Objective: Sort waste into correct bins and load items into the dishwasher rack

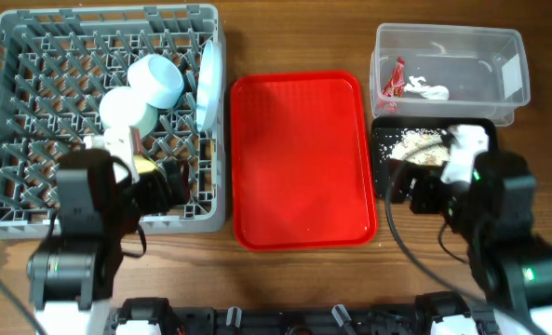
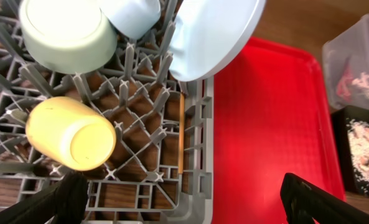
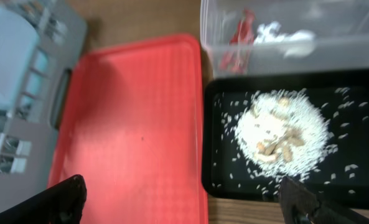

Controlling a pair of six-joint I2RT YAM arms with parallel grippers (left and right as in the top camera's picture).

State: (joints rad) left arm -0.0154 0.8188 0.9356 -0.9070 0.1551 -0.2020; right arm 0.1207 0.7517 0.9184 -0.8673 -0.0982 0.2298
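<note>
Wooden tabletop: left of the red tray (image 1: 303,158), the dishwasher rack (image 1: 43,65) holds plate (image 1: 208,84), pale-green bowl (image 1: 127,110), pale-blue bowl (image 1: 156,79) and yellow cup (image 2: 72,134). Left gripper (image 2: 187,202) and right gripper (image 3: 184,202) hang spread, empty; the left should probably rise straight off the pegs, sparing the cup.

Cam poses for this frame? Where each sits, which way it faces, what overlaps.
Overhead: fixed above the table, looking straight down on rack, red tray, clear tub, black tray; left arm and right arm at bottom.
Left wrist: on the left arm over the rack's right side, looking down at yellow cup, green bowl, plate; left tool open at bottom edge.
Right wrist: on the right arm, looking down at rice in the black tray; right tool open at bottom edge.
Shared: both wrist views catch the red tray.
</note>
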